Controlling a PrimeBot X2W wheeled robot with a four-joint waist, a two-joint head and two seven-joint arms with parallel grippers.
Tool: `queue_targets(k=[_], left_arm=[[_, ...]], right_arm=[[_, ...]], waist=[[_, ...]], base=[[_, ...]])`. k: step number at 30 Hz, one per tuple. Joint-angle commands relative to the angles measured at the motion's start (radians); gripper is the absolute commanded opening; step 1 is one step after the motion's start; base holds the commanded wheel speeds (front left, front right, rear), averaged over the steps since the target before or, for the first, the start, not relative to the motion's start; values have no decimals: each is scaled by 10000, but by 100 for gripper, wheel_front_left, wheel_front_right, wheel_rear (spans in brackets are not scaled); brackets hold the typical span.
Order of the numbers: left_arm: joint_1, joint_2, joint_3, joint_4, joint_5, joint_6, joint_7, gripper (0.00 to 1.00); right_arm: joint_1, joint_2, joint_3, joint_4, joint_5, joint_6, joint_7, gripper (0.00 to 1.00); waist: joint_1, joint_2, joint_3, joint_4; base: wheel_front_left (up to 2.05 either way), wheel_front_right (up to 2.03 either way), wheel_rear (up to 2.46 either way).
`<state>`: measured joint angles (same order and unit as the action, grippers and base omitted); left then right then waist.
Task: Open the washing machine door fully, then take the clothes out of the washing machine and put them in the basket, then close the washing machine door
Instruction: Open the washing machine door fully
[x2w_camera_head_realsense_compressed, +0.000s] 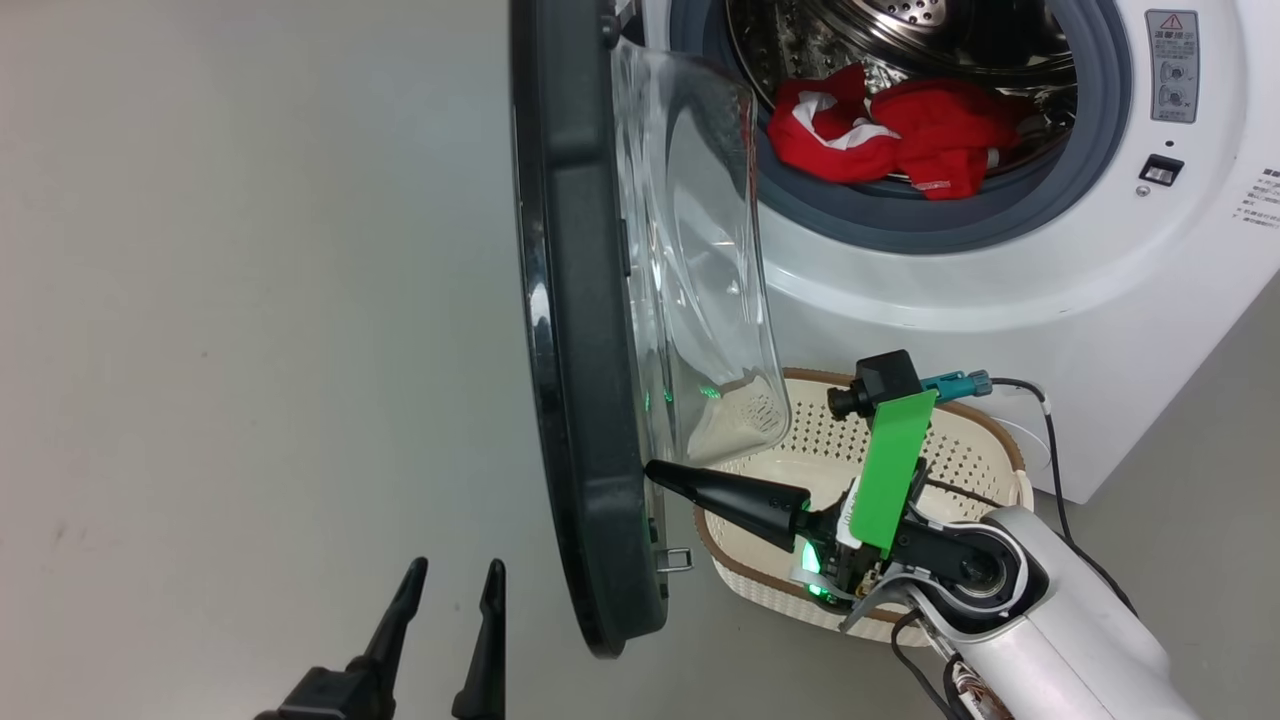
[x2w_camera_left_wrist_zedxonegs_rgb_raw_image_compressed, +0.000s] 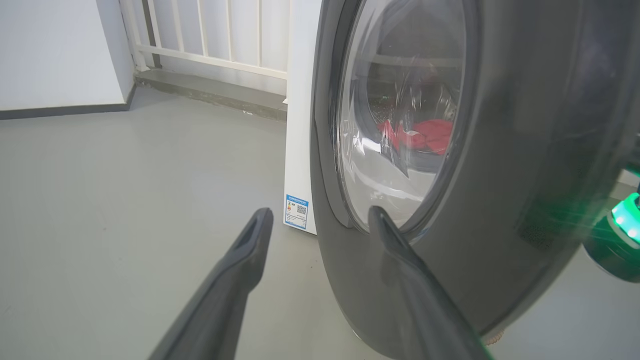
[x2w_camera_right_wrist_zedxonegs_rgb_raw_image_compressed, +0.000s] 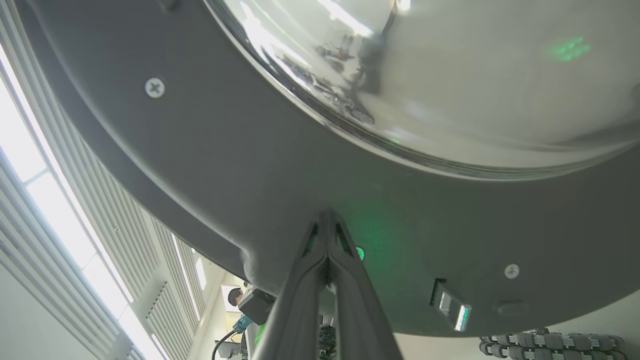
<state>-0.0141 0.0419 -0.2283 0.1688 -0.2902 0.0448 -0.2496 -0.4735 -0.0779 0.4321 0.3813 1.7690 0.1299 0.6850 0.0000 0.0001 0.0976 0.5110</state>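
The washing machine door (x2w_camera_head_realsense_compressed: 585, 330) stands about half open, edge-on to the head view, its glass bowl (x2w_camera_head_realsense_compressed: 700, 270) bulging toward the washing machine (x2w_camera_head_realsense_compressed: 1000, 290). Red clothes (x2w_camera_head_realsense_compressed: 890, 130) with white trim lie at the drum's front lip. The cream basket (x2w_camera_head_realsense_compressed: 960, 440) sits on the floor below the opening, behind the door. My right gripper (x2w_camera_head_realsense_compressed: 655, 472) is shut, its tip pressed against the door's inner rim (x2w_camera_right_wrist_zedxonegs_rgb_raw_image_compressed: 250, 165) low down. My left gripper (x2w_camera_head_realsense_compressed: 455, 580) hangs open on the door's outer side, holding nothing. In the left wrist view its fingers (x2w_camera_left_wrist_zedxonegs_rgb_raw_image_compressed: 240, 270) flank the door's edge (x2w_camera_left_wrist_zedxonegs_rgb_raw_image_compressed: 525, 165).
Grey floor (x2w_camera_head_realsense_compressed: 250, 300) spreads to the left of the door. A wall and white railing (x2w_camera_left_wrist_zedxonegs_rgb_raw_image_compressed: 210, 35) stand beyond the machine's side, which carries a blue label (x2w_camera_left_wrist_zedxonegs_rgb_raw_image_compressed: 296, 212). A black cable (x2w_camera_head_realsense_compressed: 1050, 440) runs from my right arm past the basket.
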Motion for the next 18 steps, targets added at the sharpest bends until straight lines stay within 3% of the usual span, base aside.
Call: queue_targets(k=[1,6,7,9,10,11,18], left_arm=[[-10,83,366,-287,89,76,-122,100],[-5,83,422,-319,93,100,-122,100],[2,83,433,-322,96,100,-122,100],[19,83,458,-319,108,93,-122,100],[26,83,473,-320,111,90,-122,100],[31,83,488,-319,110,88,-122,100],[49,83,601,-282,133,67,-122,100]], right_arm=[[-11,276,164,-326,111,8,-57,0],[14,277,114,-238,-46,8,-163,0],[28,277,92,-220,-83,8,-186,4],[81,277,16,-191,-180,8,-280,44],[128,277,-31,-174,-168,8,-326,76],[180,277,-81,-163,-170,8,-360,100],[715,277,-439,-5,-478,8,-531,100]], waist=[[0,-1,8,-9],[0,-1,4,-83],[0,-1,-1,-105],[0,-1,-25,-157],[0,-1,-25,-187],[0,-1,-34,-216],[0,-1,-113,-444]], base=[[0,0,0],[0,0,0],[0,0,0],[0,0,0],[0,0,0],[0,0,0],[0,0,0]])
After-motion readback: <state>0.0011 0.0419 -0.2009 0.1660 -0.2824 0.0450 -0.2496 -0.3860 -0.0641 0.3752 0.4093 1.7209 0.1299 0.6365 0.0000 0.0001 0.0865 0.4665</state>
